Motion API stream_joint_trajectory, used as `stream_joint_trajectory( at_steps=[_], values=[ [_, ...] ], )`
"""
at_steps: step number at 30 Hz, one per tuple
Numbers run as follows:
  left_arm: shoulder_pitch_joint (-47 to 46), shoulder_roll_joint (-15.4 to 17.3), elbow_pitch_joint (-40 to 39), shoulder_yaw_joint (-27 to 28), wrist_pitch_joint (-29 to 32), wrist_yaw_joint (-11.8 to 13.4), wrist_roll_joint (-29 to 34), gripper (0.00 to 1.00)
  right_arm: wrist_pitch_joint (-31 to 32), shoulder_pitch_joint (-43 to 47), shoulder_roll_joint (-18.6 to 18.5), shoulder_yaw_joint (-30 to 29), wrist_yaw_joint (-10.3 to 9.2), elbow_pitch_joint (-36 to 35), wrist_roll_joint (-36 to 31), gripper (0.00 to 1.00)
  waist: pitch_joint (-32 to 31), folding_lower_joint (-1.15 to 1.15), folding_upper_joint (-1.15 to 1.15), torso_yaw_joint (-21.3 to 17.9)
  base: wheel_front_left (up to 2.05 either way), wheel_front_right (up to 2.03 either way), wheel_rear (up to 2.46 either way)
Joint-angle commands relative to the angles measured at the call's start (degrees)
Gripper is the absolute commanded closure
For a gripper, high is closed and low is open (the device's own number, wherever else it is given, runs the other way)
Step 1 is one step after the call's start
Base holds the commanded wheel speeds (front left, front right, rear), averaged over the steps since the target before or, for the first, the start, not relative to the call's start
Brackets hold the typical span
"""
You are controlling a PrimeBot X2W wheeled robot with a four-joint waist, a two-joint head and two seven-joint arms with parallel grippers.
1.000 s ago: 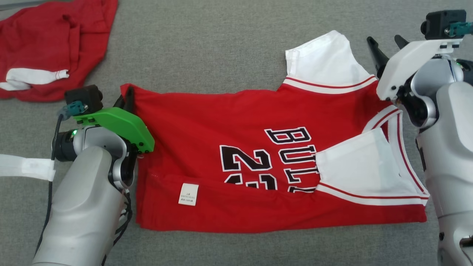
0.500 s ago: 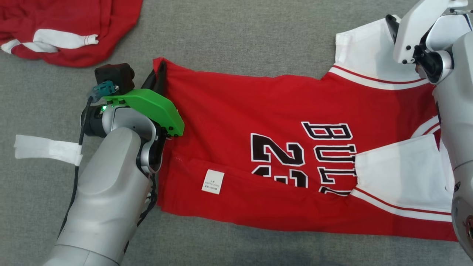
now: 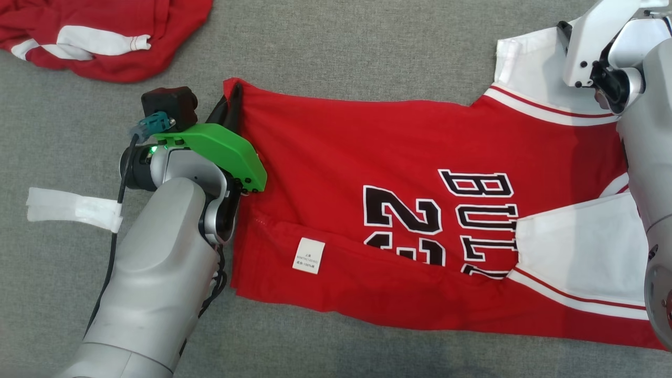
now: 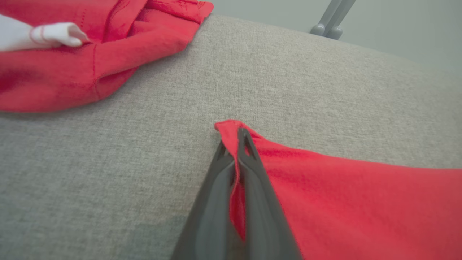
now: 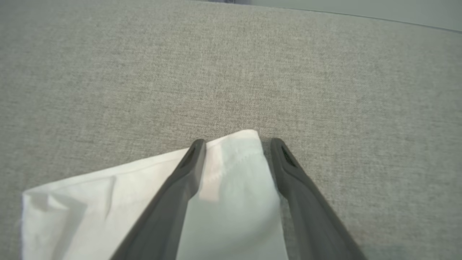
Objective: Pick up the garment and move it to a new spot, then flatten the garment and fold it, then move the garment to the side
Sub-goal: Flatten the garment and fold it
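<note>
Under everything: the worktop (image 3: 341, 47), a grey woven cloth surface whose far edge shows in both wrist views.
Across the worktop's middle: the garment (image 3: 367, 152), a red jersey with white sleeves and black lettering, lies spread sideways, hem to the left and collar end to the right. Its near long edge is folded up onto the front and covers the lower part of the digits.
Far left corner area: a second red garment (image 3: 105, 31) with white trim lies crumpled, well apart from the jersey.
Left gripper (image 4: 234, 142): its fingers are pressed together on the garment's far hem corner, with red cloth pinched between them. That corner stands slightly raised off the worktop.
Right gripper (image 5: 236, 144): its fingers are spread wide, one on either side of a corner of the far white sleeve (image 5: 231, 209), and nothing is clamped. Whether the tips touch the cloth cannot be told.
Tape strip (image 3: 71, 209): white and flat on the worktop's left side, apart from the garment.
Care label (image 3: 308, 255): a small white tag on the folded-over strip, near the hem.
</note>
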Motion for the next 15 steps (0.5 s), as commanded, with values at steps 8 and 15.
stream_joint_trajectory(
  at_steps=[8,15],
  values=[
    [-0.99,0.92,1.09,-0.19,-0.29,-0.16,-0.43,1.0,-2.62,-0.02,0.33,1.11,-0.04,3.04,-0.6,1.0,-1.08,0.0,0.56,-0.74,0.0,0.0,0.0],
    [-0.04,1.69,1.68,0.2,-1.08,-0.08,-0.96,1.0,-7.77,-0.77,1.74,1.45,-0.03,4.0,1.47,1.0,-2.95,0.0,0.56,-1.88,0.0,0.0,0.0]
  ],
)
